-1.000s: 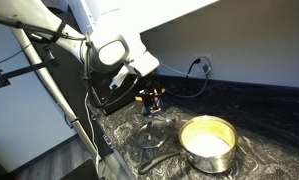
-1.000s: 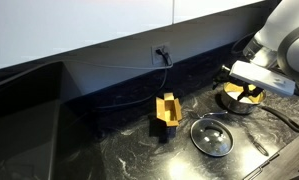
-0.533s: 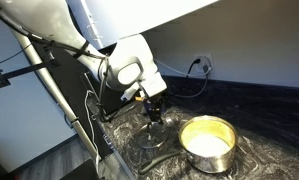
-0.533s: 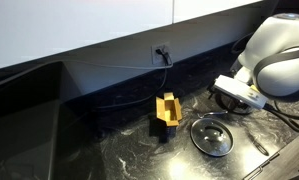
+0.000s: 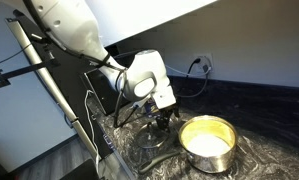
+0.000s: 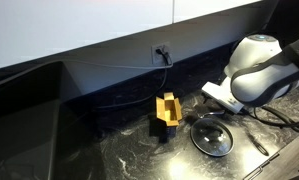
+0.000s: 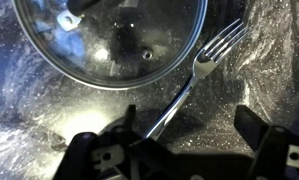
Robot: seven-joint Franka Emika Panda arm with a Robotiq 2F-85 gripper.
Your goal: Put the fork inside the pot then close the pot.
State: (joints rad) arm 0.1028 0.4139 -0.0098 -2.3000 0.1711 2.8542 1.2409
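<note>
In the wrist view a steel fork (image 7: 194, 72) lies flat on the dark speckled counter, tines up at the right, handle slanting down toward my left finger. My gripper (image 7: 191, 128) hangs open above the handle end, holding nothing. The round glass lid (image 7: 109, 38) with its knob lies just beside the fork. In an exterior view the pot (image 5: 208, 142) stands open, pale yellow inside, to the right of my gripper (image 5: 162, 121). In an exterior view the lid (image 6: 211, 136) and fork (image 6: 259, 146) lie below the arm, which hides the pot.
A yellow and black box (image 6: 167, 110) stands on the counter left of the lid. A cable hangs from the wall socket (image 6: 161, 53). The counter edge (image 5: 111, 140) drops off near the lid. A tripod stand (image 5: 49, 80) rises beside the counter.
The arm has come down over the lid and fork. The gripper stayed open throughout.
</note>
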